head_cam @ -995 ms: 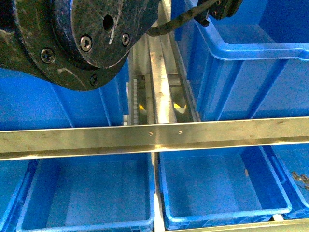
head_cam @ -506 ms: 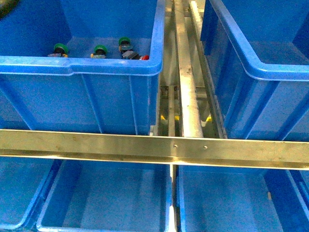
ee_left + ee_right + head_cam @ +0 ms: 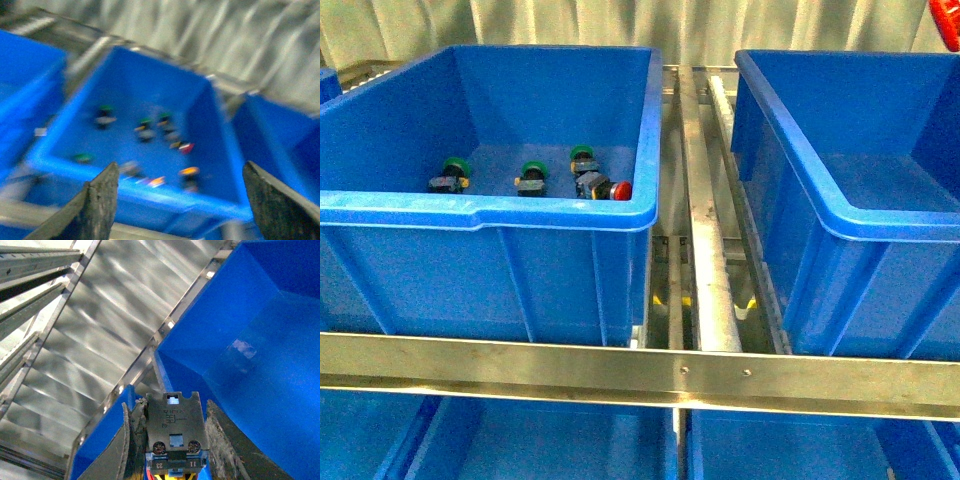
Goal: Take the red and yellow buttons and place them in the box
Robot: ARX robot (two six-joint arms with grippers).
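Observation:
A red button (image 3: 613,189) lies in the left blue crate (image 3: 480,208), near its right wall, beside three green-capped buttons (image 3: 532,174). The blurred left wrist view shows this crate (image 3: 220,165) from above with a red button (image 3: 186,147), two yellow-capped ones (image 3: 189,171) and several green ones. My left gripper (image 3: 182,200) is open and empty above the crate's near rim. My right gripper (image 3: 172,407) is shut on the dark body of a red button (image 3: 175,425) and holds it beside the right blue crate (image 3: 260,340). A red shape (image 3: 947,20) shows at the front view's top right edge.
The right blue crate (image 3: 790,140) stands across a gap with metal rails (image 3: 705,250). A steel crossbar (image 3: 620,365) runs along the front, with more blue crates (image 3: 520,450) below it. A corrugated grey wall (image 3: 100,315) is behind.
The front view has swung upward. The dark arm joint that blocked the upper left has left the picture. The upper crates and the buttons in the left one have come into sight.

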